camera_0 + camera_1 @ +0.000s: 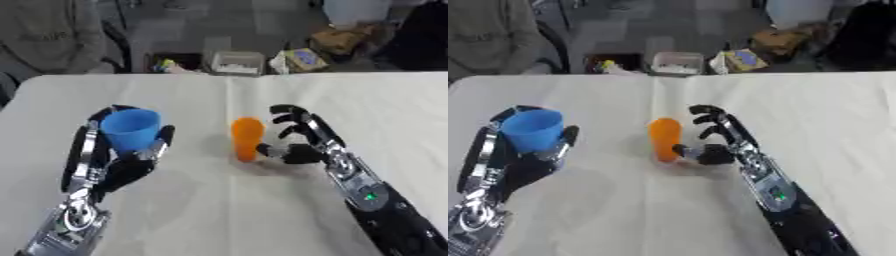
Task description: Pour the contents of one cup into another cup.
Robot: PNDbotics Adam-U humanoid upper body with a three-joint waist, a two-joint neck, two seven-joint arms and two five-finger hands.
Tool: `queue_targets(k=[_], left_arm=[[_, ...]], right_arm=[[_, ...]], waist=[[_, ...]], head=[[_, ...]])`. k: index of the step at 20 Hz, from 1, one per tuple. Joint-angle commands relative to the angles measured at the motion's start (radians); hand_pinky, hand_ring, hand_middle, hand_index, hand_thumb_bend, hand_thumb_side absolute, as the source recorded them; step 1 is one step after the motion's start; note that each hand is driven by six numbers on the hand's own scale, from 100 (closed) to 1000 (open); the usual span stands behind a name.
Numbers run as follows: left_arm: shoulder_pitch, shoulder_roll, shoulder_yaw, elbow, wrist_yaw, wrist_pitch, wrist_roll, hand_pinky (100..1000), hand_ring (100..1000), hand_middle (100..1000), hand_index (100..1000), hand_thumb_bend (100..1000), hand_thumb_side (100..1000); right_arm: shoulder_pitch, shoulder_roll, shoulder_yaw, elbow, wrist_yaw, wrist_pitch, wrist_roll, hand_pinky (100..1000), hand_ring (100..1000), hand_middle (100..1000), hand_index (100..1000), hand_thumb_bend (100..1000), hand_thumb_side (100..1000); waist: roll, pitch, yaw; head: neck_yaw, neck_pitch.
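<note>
Standing upright on the white table near its middle, the orange cup has its long axis vertical, and the right hand sits just right of it with fingers spread, thumb close by the cup's base, grasping nothing. The left hand curls round the blue cup, held upright at the left with its mouth up; neither cup's contents can be made out. Beyond the far table edge lie a grey floor and bins of clutter.
</note>
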Motion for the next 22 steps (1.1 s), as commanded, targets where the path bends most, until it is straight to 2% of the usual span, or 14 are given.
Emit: queue_targets(k=[1,22], left_arm=[[-0.018,0.000,0.000,-0.020,0.003,0.000,-0.007,100,100,100,347,360,100],[-0.021,-0.013,-0.015,-0.022,0.004,0.006,-0.021,100,100,100,342,388,100]], right_arm=[[-0.026,0.006,-0.001,0.008,0.013,-0.005,0.007,578,778,805,846,590,196],[-0.057,0.044,0.003,0.078,0.036,-0.025,0.021,577,773,803,845,573,209]], waist=[[0.002,-0.019,0.003],[0.014,-0.007,0.023]], head=[[-0.003,-0.003],[-0.014,0.002]])
